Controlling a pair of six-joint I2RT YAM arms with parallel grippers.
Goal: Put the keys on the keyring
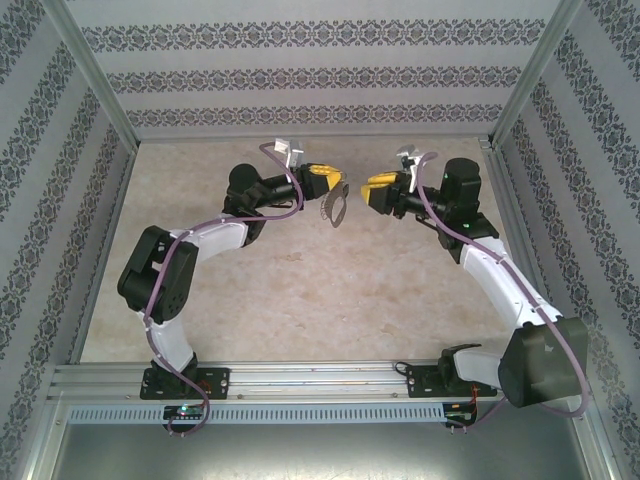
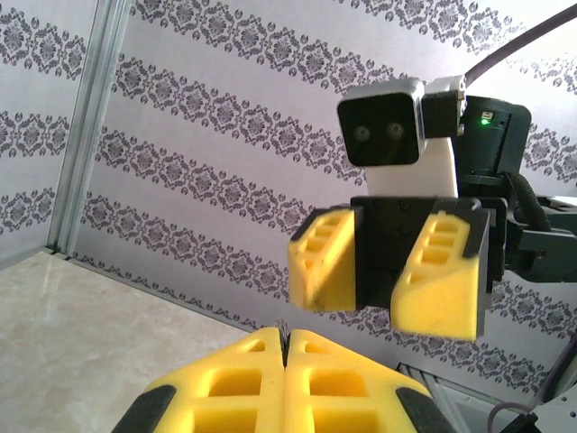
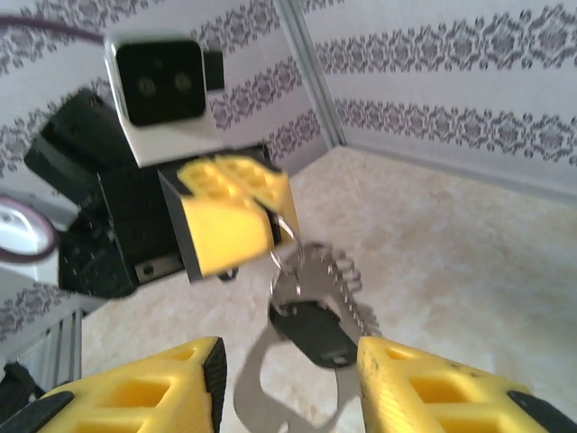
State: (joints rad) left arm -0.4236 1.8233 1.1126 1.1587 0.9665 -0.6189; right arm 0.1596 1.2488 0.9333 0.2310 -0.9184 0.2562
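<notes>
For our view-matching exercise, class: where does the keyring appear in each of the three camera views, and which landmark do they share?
Top external: the keyring hangs at centre, just below the left gripper.
Left wrist: bottom centre, at most a thin sliver at the seam of the shut jaws.
Right wrist: lower centre, dangling between the open jaws in the foreground.
Shared landmark: the left gripper pinching it.

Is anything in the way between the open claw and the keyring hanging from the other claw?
No, nothing visible is in the way. The keyring hangs from the shut left gripper, with the key dangling against it. The open right gripper faces them, with just air in between.
</notes>
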